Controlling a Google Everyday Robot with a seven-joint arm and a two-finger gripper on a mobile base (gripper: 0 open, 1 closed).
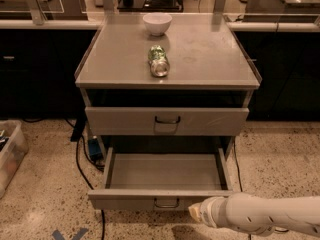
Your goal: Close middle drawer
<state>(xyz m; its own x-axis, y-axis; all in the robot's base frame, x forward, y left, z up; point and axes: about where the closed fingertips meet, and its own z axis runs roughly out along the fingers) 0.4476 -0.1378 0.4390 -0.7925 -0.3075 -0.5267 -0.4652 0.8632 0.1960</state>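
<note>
The middle drawer [125,200] is a wide grey metal drawer, pulled well out of the cabinet and empty inside. Its low front panel carries a small dark loop handle [166,203]. My gripper [194,211] comes in from the lower right on a white arm [270,215]. Its tan tip is against the drawer's front panel, just right of the handle. The taller-fronted top drawer [210,121] above is nearly shut. The lowest drawer is out of view.
A white bowl [157,23] and a green can [159,61] lying on its side rest on the cabinet top [210,54]. Black cables [79,156] and a blue box lie on the floor at the left, beside a plastic bin [9,156]. Dark counters stand behind.
</note>
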